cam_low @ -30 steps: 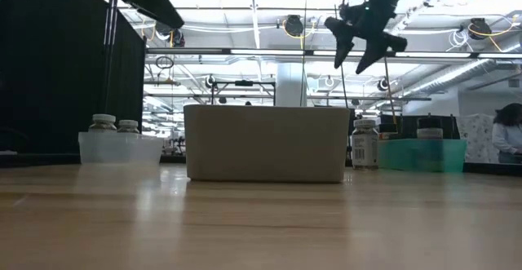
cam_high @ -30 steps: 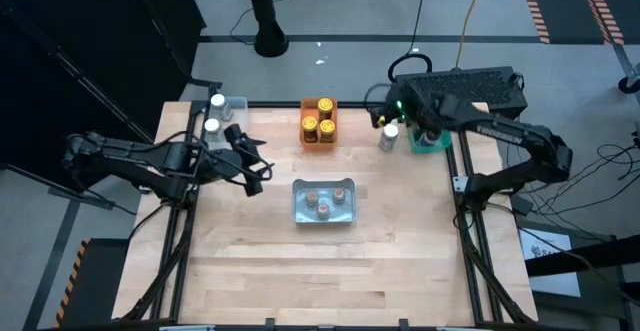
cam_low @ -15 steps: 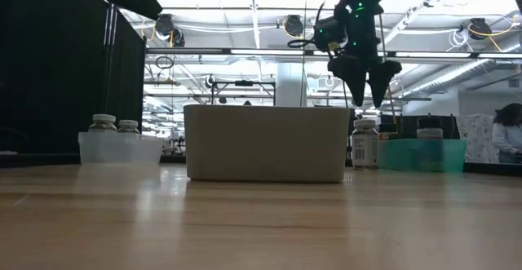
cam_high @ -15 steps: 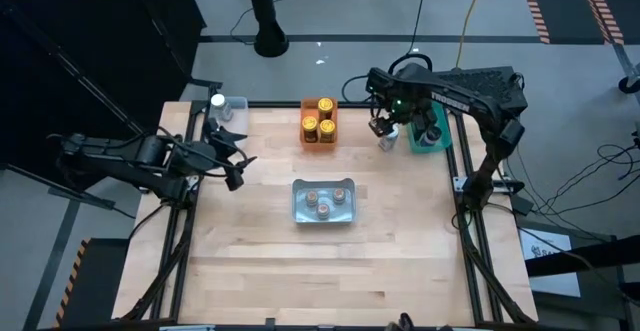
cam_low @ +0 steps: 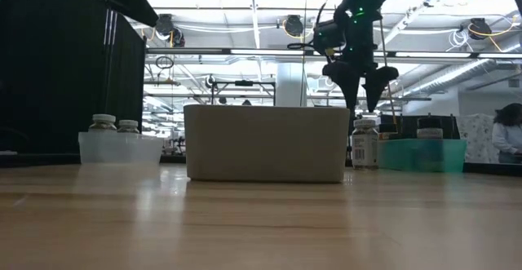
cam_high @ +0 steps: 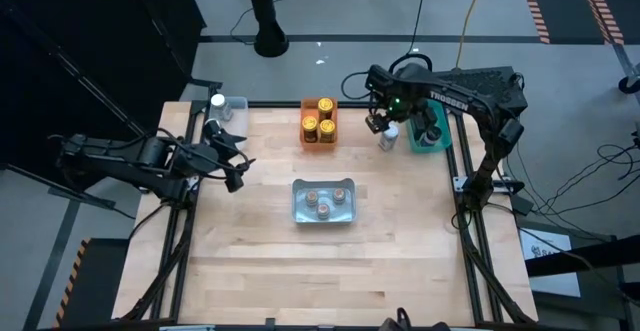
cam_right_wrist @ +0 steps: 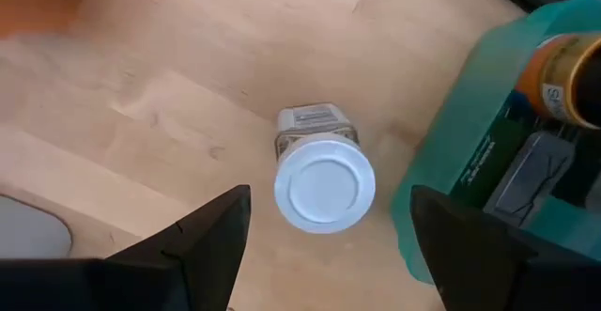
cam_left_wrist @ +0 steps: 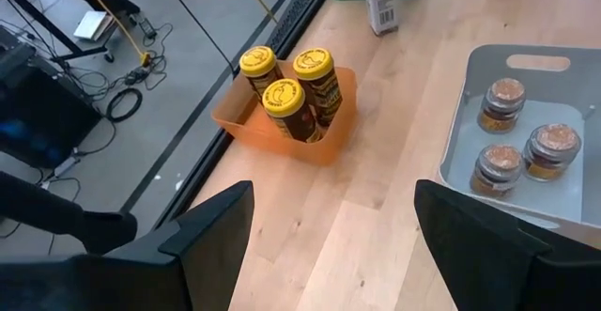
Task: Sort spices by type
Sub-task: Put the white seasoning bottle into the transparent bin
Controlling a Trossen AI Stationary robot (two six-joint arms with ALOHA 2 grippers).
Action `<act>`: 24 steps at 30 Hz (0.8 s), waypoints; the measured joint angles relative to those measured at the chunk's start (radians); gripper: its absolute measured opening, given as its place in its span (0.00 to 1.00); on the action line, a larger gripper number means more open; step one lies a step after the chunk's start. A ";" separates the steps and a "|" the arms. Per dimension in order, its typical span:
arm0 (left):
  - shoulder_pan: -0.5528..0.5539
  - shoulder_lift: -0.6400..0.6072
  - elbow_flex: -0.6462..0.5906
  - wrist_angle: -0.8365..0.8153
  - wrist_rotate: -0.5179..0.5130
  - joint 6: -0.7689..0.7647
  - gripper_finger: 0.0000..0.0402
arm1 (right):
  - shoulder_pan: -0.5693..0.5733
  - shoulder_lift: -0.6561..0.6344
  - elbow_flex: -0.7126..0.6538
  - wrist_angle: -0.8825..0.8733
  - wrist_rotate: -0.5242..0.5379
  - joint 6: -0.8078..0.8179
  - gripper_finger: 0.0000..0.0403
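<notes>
Poised directly above the white-lidded jar [cam_right_wrist: 324, 181], the right gripper [cam_high: 380, 126] is held with its fingers spread wide and nothing between them; the jar is seen standing upright on the bare wood, just beside the teal bin [cam_right_wrist: 488, 151] and apart from it; the left gripper [cam_high: 232, 161] is parked with its fingers parted and empty, well away from that bin toward the table's [cam_high: 250, 261] opposite edge.

The jar is judged to be light, rigid and smooth-walled, so some slipperiness is to be expected; a hold across the body just below the lid is judged safest, though the lid is no wider than the glass and would not act as a stop; tipping against the teal bin is the risk to be watched.

From the right wrist view, the centring of the lid between the fingers is shown, which cannot be read from the high view; in the low view the gripper's height above the jar is given, with a clear gap seen; by the left wrist view alone the yellow-lidded jars [cam_left_wrist: 293, 84] in the orange bin [cam_left_wrist: 331, 142] and the brown-lidded jars [cam_left_wrist: 526, 132] in the grey tray [cam_left_wrist: 460, 132] are shown clearly.
</notes>
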 joint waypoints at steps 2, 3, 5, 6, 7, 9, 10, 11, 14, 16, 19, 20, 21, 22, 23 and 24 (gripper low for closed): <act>0.000 0.000 -0.001 -0.001 0.000 0.000 0.75 | 0.000 0.000 -0.010 0.000 0.000 0.011 0.68; 0.000 0.000 -0.001 0.000 0.000 0.000 0.75 | 0.001 0.000 -0.018 0.000 -0.002 0.017 0.68; 0.000 0.000 -0.001 0.000 0.000 0.000 0.75 | 0.001 0.000 -0.037 0.007 -0.002 0.026 0.68; 0.000 0.000 -0.001 0.000 0.000 0.001 0.75 | 0.001 -0.001 -0.053 0.018 -0.002 0.028 0.68; 0.000 0.000 -0.001 0.000 0.000 0.002 0.75 | 0.001 -0.001 -0.069 0.029 -0.003 0.032 0.68; 0.000 0.000 -0.001 0.001 0.000 0.002 0.75 | 0.001 -0.001 -0.099 0.044 -0.002 0.033 0.68; 0.000 0.000 -0.001 0.001 0.000 0.002 0.75 | 0.001 -0.001 -0.111 0.051 -0.002 0.034 0.68; 0.000 0.000 -0.001 0.002 0.000 0.002 0.75 | 0.001 -0.001 -0.121 0.060 -0.002 0.033 0.68; 0.000 0.000 -0.001 0.002 0.000 0.005 0.75 | 0.001 -0.001 -0.140 0.098 -0.002 0.032 0.68; 0.000 0.000 -0.001 0.003 0.001 0.005 0.75 | 0.006 -0.001 -0.142 0.129 -0.002 0.032 0.68; 0.000 0.000 -0.001 0.003 0.000 0.001 0.75 | 0.019 -0.001 -0.143 0.149 -0.002 0.033 0.68; 0.000 0.000 -0.001 0.003 0.001 0.001 0.75 | 0.023 -0.001 -0.143 0.148 -0.002 0.035 0.67; 0.000 0.000 -0.001 0.003 0.001 0.001 0.75 | 0.028 -0.001 -0.143 0.145 -0.003 0.041 0.66; 0.000 0.000 -0.001 0.003 0.001 0.001 0.75 | 0.033 -0.001 -0.143 0.143 -0.003 0.050 0.64; 0.000 0.000 -0.001 0.003 0.001 0.001 0.75 | 0.037 -0.001 -0.143 0.140 -0.003 0.059 0.62; 0.000 0.000 -0.001 0.003 0.001 0.001 0.75 | 0.042 -0.001 -0.143 0.136 -0.004 0.066 0.59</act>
